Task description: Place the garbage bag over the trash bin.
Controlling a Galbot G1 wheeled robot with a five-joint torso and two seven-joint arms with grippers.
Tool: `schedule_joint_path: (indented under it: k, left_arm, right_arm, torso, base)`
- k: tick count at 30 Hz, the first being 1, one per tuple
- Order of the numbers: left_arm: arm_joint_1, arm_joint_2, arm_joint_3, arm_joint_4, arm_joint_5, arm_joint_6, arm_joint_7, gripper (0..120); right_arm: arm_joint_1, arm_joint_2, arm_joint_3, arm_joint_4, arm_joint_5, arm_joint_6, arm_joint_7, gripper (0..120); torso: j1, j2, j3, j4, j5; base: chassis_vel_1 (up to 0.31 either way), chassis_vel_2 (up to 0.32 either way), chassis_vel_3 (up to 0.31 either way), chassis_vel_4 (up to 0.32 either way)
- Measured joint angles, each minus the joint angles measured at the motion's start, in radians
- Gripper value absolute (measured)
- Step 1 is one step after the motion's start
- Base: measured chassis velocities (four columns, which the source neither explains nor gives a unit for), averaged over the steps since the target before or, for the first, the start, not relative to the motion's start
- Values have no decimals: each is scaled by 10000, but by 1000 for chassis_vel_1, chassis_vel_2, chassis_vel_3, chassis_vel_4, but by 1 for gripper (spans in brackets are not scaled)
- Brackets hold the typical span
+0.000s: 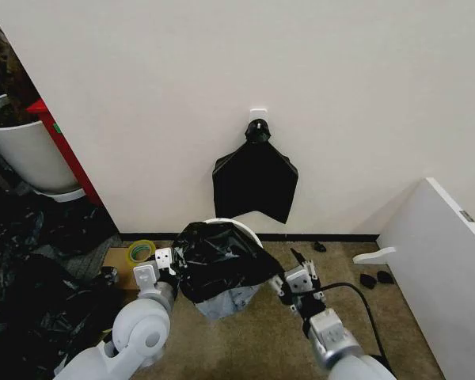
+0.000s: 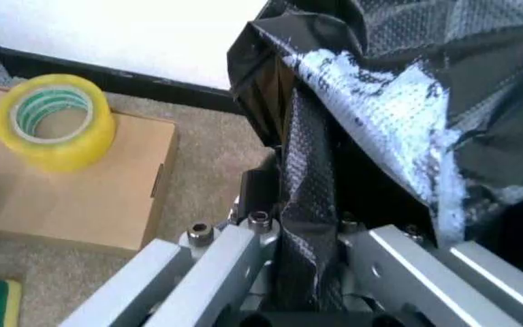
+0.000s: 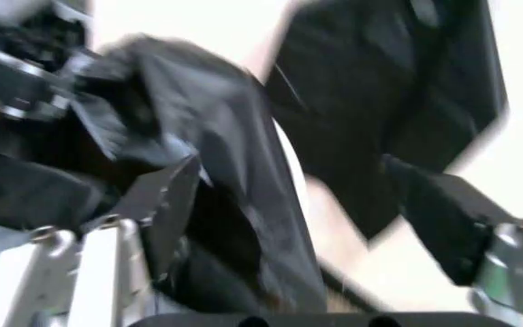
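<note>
The glossy black garbage bag (image 1: 220, 260) is draped over the trash bin, whose white rim (image 1: 239, 225) shows behind the bag and whose pale lower wall (image 1: 228, 301) shows beneath it. My left gripper (image 1: 163, 271) is at the bag's left side, shut on a bunched fold of the plastic. In the left wrist view that fold (image 2: 305, 170) runs up between the left gripper's (image 2: 307, 211) fingers. My right gripper (image 1: 298, 275) hovers open just off the bag's right side. In the right wrist view, the right gripper's (image 3: 298, 197) fingers are spread wide, with the bag (image 3: 216, 143) against one of them.
A flat black bundle (image 1: 255, 178) hangs on a wall hook behind the bin. A yellow tape roll (image 1: 141, 252) sits on a cardboard box (image 1: 117, 267) at left. Farther left are a large white tub (image 1: 24, 154) and a heap of black plastic (image 1: 24, 293). A white panel (image 1: 443, 269) stands at right.
</note>
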Motion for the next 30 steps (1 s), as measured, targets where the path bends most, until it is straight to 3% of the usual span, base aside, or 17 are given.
schedule_joint_path:
  k: [5,8,12,14,20,22,27,30]
  left_arm:
    - [165,122,31,-248,233,64,151,1]
    - [208,146,74,-304,330,72,198,1]
    - [208,149,177,-341,418,107,266,1]
    - [132,148,256,-332,474,117,276,1]
    - [80,166,308,-337,476,143,286,1]
    - [90,167,309,-356,476,147,295,1]
    - [133,157,308,-409,471,151,308,1]
    - [175,155,298,-456,469,152,321,1]
  right_arm:
    - [947,-115,-602,-747,-858,247,-843,98]
    - [1187,-72,-730,-970,-1157,273,-924,100]
    - [1464,12,-1018,-1530,-1747,570,-989,91]
    - [1758,192,-1285,-1946,-1939,662,-945,80]
    - [2072,364,-1540,-2287,-2241,677,-926,63]
    - [2314,427,-1739,-2497,-2489,677,-947,51]
    - [2510,514,-1915,-2679,-2726,678,-941,38]
    - [2615,596,-2006,-2797,-2835,663,-863,22]
  torso:
    - [0,0,1,3,1]
    - [0,-1,1,5,1]
    - [0,0,1,1,0]
    - [0,-1,1,3,0]
    - [1,-1,1,2,0]
    - [0,0,1,2,0]
    - [0,0,1,2,0]
    - [1,-1,1,2,0]
  base:
    - [0,0,0,0]
    - [0,0,0,0]
    - [0,0,0,0]
    - [0,0,0,0]
    - [0,0,0,0]
    - [0,0,0,0]
    - [0,0,0,0]
    - [0,0,0,0]
